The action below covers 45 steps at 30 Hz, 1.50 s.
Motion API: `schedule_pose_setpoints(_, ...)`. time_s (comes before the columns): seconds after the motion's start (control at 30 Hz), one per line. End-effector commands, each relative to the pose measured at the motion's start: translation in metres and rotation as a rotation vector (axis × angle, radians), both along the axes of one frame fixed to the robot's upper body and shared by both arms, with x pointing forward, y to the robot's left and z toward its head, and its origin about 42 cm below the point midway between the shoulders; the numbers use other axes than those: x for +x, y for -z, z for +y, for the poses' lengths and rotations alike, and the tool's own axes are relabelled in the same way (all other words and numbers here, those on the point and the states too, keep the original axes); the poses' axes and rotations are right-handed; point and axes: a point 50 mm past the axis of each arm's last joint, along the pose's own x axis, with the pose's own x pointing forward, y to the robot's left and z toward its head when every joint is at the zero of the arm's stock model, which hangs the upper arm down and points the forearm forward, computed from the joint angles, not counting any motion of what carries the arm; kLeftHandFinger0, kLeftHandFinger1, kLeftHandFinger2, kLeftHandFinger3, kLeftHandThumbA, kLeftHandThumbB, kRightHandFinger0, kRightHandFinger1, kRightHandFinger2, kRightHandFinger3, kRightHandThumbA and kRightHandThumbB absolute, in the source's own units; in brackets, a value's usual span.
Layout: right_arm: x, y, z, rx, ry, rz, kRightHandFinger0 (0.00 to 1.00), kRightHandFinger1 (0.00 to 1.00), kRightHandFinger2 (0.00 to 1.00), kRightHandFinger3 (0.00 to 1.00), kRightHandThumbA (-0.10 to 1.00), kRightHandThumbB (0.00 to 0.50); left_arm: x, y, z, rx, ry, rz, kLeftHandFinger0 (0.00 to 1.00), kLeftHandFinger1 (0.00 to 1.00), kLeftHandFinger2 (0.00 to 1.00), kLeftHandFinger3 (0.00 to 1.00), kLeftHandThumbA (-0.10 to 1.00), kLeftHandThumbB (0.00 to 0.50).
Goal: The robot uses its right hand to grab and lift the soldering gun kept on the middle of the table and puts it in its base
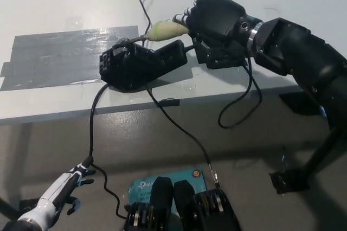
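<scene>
the black right hand [214,17] grips the soldering gun [162,29] by its pale handle, tip angled into the base [138,63]; white left hand [68,185] rests low, fingers loosely apart.

soldering gun [162,29]: 1 | base [138,64]: 1 | robot hands: 2 | table [65,3]: 1

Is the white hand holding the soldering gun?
No, the white left hand hangs low below the table; the black right hand grips the soldering gun.

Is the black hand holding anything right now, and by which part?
Yes. The right hand is shut on the soldering gun, holding its handle end, with the tip at the base. The left hand holds nothing.
</scene>
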Motion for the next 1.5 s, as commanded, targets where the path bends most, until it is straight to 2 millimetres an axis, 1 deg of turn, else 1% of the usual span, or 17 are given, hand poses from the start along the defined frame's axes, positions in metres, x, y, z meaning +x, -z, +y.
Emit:
schedule_pose_setpoints(0.0,-0.002,-0.031,0.021,0.019,-0.075,-0.091,0.0,0.02,0.39,0.33,0.05,0.085,0.004,-0.01,0.004,0.009,0.021,-0.023,0.88,0.92,0.93,0.98,1.0,0.104)
schedule_pose_setpoints(0.1,-0.002,-0.032,0.015,-0.001,-0.055,-0.092,0.0,0.03,0.42,0.33,0.1,0.055,0.003,-0.009,0.004,0.009,0.017,-0.022,0.89,0.91,0.92,0.97,1.0,0.112)
schedule_pose_setpoints(0.3,0.001,-0.037,0.002,0.004,-0.042,-0.086,0.0,0.02,0.42,0.4,-0.01,0.155,0.002,-0.009,0.005,0.019,0.003,-0.014,0.85,0.91,0.92,0.97,1.0,0.079)
schedule_pose_setpoints(0.37,0.001,-0.039,0.001,0.006,-0.04,-0.072,0.0,0.02,0.42,0.41,-0.03,0.148,0.001,-0.009,0.006,0.014,0.0,-0.015,0.85,0.9,0.91,0.97,1.0,0.084)
schedule_pose_setpoints(0.47,0.004,-0.044,-0.007,-0.013,-0.025,-0.083,0.0,0.0,0.36,0.36,0.02,0.076,0.001,-0.009,0.007,0.017,-0.003,-0.015,0.85,0.9,0.92,0.96,1.0,0.096)
schedule_pose_setpoints(0.5,0.004,-0.05,-0.009,-0.041,0.008,-0.071,0.0,0.0,0.37,0.43,0.02,0.076,0.001,-0.008,0.008,0.013,0.002,-0.019,0.81,0.88,0.9,0.97,1.0,0.086)
schedule_pose_setpoints(0.57,0.004,-0.054,-0.014,-0.029,0.001,-0.077,0.0,0.0,0.32,0.46,0.0,0.148,0.001,-0.007,0.007,0.021,0.0,-0.021,0.8,0.88,0.91,0.97,1.0,0.093)
schedule_pose_setpoints(0.67,0.004,-0.059,-0.019,-0.048,0.007,-0.075,0.0,0.0,0.27,0.49,-0.02,0.129,0.001,-0.008,0.007,0.019,-0.005,-0.02,0.78,0.86,0.88,0.98,1.0,0.088)
schedule_pose_setpoints(0.7,0.004,-0.064,-0.023,-0.053,0.016,-0.086,0.0,0.02,0.35,0.42,-0.07,0.119,0.0,-0.009,0.009,0.013,-0.014,-0.019,0.81,0.88,0.91,0.98,1.0,0.081)
schedule_pose_setpoints(0.73,0.003,-0.066,-0.027,-0.048,0.033,-0.076,0.0,0.0,0.33,0.28,-0.1,0.119,-0.001,-0.009,0.01,0.016,-0.016,-0.017,0.82,0.89,0.92,0.98,1.0,0.075)
schedule_pose_setpoints(0.77,0.003,-0.066,-0.027,-0.04,0.034,-0.076,0.0,0.0,0.34,0.24,-0.1,0.125,-0.002,-0.009,0.011,0.019,-0.019,-0.017,0.82,0.89,0.92,0.98,1.0,0.074)
schedule_pose_setpoints(0.93,0.001,-0.067,-0.041,-0.038,0.051,-0.082,0.0,0.0,0.26,0.41,-0.1,0.145,-0.002,-0.007,0.013,0.019,-0.015,-0.016,0.79,0.86,0.89,1.0,1.0,0.058)
schedule_pose_setpoints(1.0,-0.002,-0.067,-0.047,-0.011,0.063,-0.076,0.0,0.0,0.26,0.48,-0.1,0.085,-0.003,-0.008,0.012,0.019,-0.018,-0.015,0.8,0.87,0.89,1.0,1.0,0.052)
schedule_pose_setpoints(1.03,-0.004,-0.067,-0.049,-0.005,0.071,-0.079,0.0,0.0,0.24,0.45,-0.1,0.101,-0.003,-0.007,0.012,0.021,-0.015,-0.016,0.8,0.86,0.89,1.0,1.0,0.062)
schedule_pose_setpoints(1.23,-0.01,-0.066,-0.048,0.014,0.109,-0.056,0.0,0.0,0.33,0.49,-0.08,0.135,-0.005,-0.005,0.015,0.03,-0.021,-0.022,0.77,0.85,0.88,0.99,1.0,0.035)
schedule_pose_setpoints(1.33,-0.014,-0.069,-0.049,0.01,0.133,-0.036,0.0,0.06,0.47,0.37,-0.08,0.104,-0.004,-0.004,0.014,0.028,-0.022,-0.023,0.77,0.84,0.87,0.97,1.0,0.036)
schedule_pose_setpoints(1.47,-0.016,-0.067,-0.051,0.05,0.13,0.001,0.0,0.05,0.48,0.42,-0.1,0.151,-0.004,-0.006,0.013,0.034,-0.019,-0.02,0.79,0.86,0.9,1.0,1.0,0.024)
